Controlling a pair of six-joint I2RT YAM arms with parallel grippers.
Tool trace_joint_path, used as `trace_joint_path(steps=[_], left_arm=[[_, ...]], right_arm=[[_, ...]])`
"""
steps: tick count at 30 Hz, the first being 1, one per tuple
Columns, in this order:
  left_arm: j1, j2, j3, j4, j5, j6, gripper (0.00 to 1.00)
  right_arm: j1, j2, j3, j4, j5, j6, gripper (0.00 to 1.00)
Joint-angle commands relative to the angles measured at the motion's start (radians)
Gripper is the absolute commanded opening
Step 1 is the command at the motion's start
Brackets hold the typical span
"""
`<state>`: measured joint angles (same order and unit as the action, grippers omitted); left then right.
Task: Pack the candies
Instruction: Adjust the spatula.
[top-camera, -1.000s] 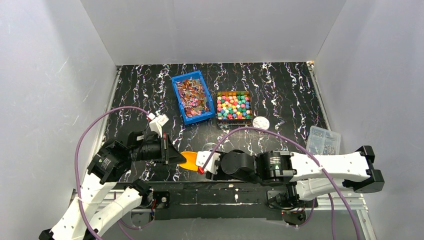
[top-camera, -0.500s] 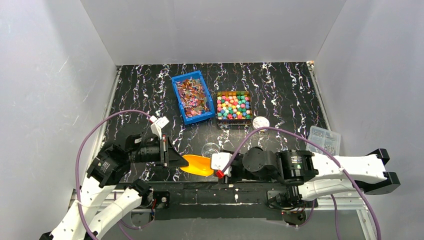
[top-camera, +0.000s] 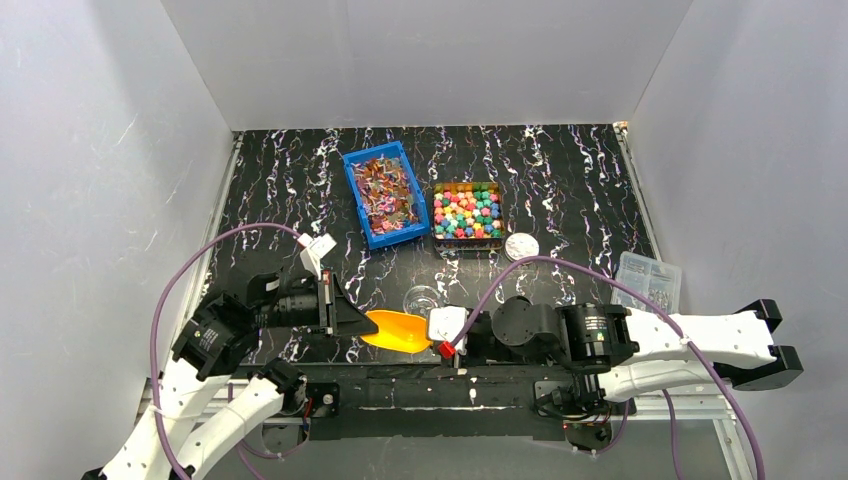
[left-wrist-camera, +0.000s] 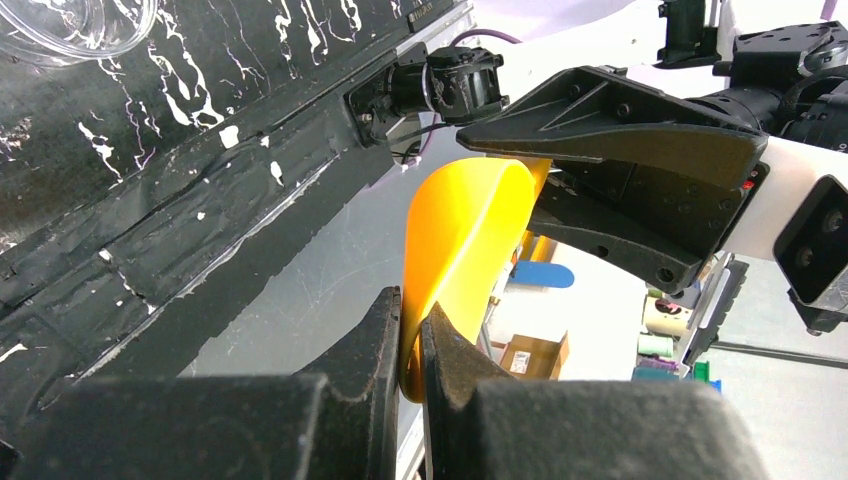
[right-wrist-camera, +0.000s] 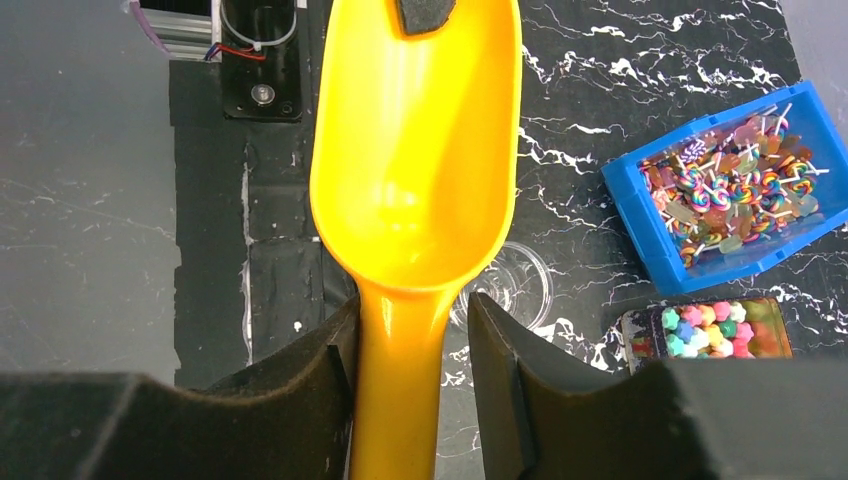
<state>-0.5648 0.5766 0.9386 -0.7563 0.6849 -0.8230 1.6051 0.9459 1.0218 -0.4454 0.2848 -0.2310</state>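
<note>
- Many knobbly candies (top-camera: 467, 212), pink, green, yellow and blue, fill a clear square tray (top-camera: 468, 243) at the far middle of the black marbled table (top-camera: 570, 180).
- One glossy orange-yellow scoop (top-camera: 393, 330), smooth and trough-shaped, hangs between both grippers near the front edge.
- The left gripper (left-wrist-camera: 410, 340) is pinched tight on the bowl's thin rim.
- The right gripper (right-wrist-camera: 410, 320) straddles the narrow handle, fingers apart, with a gap on one side.
- A clear round dish (top-camera: 421, 298) lies just beyond.
</note>
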Motion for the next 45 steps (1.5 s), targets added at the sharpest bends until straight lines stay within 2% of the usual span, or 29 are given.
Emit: trace_joint_path(steps=[1,11,13,17,19,26,30,33,34,36,43,44,45], left_arm=[[0.002,-0.018,-0.01,0.034,0.057,-0.022,0.0],[0.003,-0.029,-0.024,0.038,0.06,-0.028,0.0],[0.002,-0.029,-0.027,0.041,0.061,-0.029,0.0],[0.001,-0.029,-0.033,0.044,0.061,-0.029,0.0],[0.002,-0.029,-0.036,0.046,0.059,-0.029,0.0],[0.003,-0.024,-0.039,0.035,0.035,-0.012,0.0],[0.003,-0.004,-0.018,0.029,0.019,0.011,0.13],[0.003,0.022,0.018,0.016,-0.009,0.042,0.29],[0.003,0.031,0.032,0.006,-0.024,0.053,0.41],[0.002,0.051,0.065,-0.025,-0.074,0.089,0.56],[0.003,0.131,0.155,-0.114,-0.257,0.207,0.86],[0.003,0.142,0.165,-0.122,-0.291,0.222,0.96],[0.003,0.155,0.171,-0.133,-0.328,0.235,0.98]], right_arm=[[0.004,-0.013,-0.008,0.096,0.002,0.017,0.48],[0.004,-0.013,-0.032,0.162,-0.009,0.021,0.42],[0.004,-0.01,-0.032,0.169,-0.014,0.022,0.34],[0.004,-0.011,-0.039,0.195,-0.028,0.03,0.09],[0.004,-0.014,-0.04,0.203,-0.029,0.031,0.01],[0.003,-0.033,-0.046,0.204,-0.002,0.042,0.01],[0.004,-0.015,-0.03,0.148,0.052,0.051,0.01],[0.004,0.005,-0.015,0.098,0.096,0.059,0.01],[0.004,0.011,-0.012,0.09,0.109,0.062,0.01],[0.004,0.018,-0.011,0.072,0.143,0.066,0.01],[0.003,0.029,-0.008,0.044,0.278,0.086,0.01],[0.003,0.034,-0.005,0.042,0.293,0.086,0.01],[0.003,0.04,-0.001,0.037,0.308,0.092,0.01]])
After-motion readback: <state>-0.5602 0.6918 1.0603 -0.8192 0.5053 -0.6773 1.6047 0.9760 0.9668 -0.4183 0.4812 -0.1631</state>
